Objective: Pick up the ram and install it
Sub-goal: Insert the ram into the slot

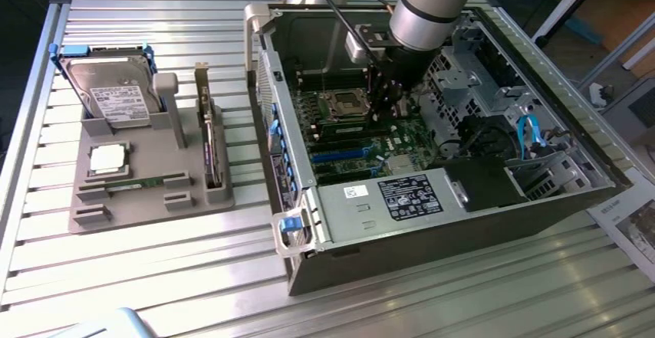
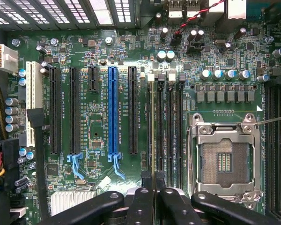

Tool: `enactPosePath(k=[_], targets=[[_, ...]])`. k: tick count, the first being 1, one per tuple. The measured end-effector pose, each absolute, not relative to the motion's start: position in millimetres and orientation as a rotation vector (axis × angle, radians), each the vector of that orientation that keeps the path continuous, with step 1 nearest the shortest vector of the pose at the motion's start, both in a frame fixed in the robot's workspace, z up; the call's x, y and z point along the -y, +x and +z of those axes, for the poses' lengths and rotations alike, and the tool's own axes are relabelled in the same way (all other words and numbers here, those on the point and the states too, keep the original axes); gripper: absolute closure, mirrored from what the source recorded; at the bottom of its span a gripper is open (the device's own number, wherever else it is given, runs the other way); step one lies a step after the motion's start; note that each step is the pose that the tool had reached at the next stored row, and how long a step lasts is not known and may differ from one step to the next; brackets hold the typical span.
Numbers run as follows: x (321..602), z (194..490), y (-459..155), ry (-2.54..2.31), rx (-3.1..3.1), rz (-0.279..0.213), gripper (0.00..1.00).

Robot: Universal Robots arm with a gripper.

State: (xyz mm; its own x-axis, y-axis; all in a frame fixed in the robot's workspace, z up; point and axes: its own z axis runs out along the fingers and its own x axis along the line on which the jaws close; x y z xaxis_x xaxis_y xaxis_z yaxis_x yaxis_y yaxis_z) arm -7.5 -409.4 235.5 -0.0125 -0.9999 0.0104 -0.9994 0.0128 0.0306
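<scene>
Exterior view first: a big open black-and-grey computer case [image 1: 409,231] lies on its side on the ribbed metal bench [image 1: 153,284], with the silver robot arm [image 1: 430,8] reaching down into it. Its dark end effector [image 1: 389,109] sits low over the green motherboard [image 1: 409,135], right beside the empty silver processor socket [image 1: 343,104]. Over on the exterior view's left, well apart from the case, there's a grey plastic parts holder [image 1: 153,209]. It carries a silver hard drive in a blue frame [image 1: 118,93], a square silver processor chip [image 1: 107,158], a green expansion card standing on edge [image 1: 210,146] and 1 spare green memory stick [image 1: 140,183] sitting in its groove.

Wrist view: the 2 black fingers [image 2: 140,206] are pinched nearly together on the thin green ram stick [image 2: 153,140], which shows edge-on as a pale line. It's lined up along the outermost of the 4 black memory slots [image 2: 170,131], the one on the side toward the long blue expansion slot [image 2: 113,110] and away from the socket. Can't tell whether it's pushed all the way in or just resting on top of the slot.
</scene>
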Motion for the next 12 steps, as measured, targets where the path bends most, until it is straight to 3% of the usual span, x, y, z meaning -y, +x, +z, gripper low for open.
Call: enactPosePath(k=[6, 7, 12], targets=[[409.4, 235.4, -7.5, 2.187, 2.215, -0.023, 0.87], [409.4, 235.4, -7.5, 2.187, 2.215, -0.023, 0.81], [409.5, 235.4, -7.5, 2.187, 2.215, -0.023, 0.81]])
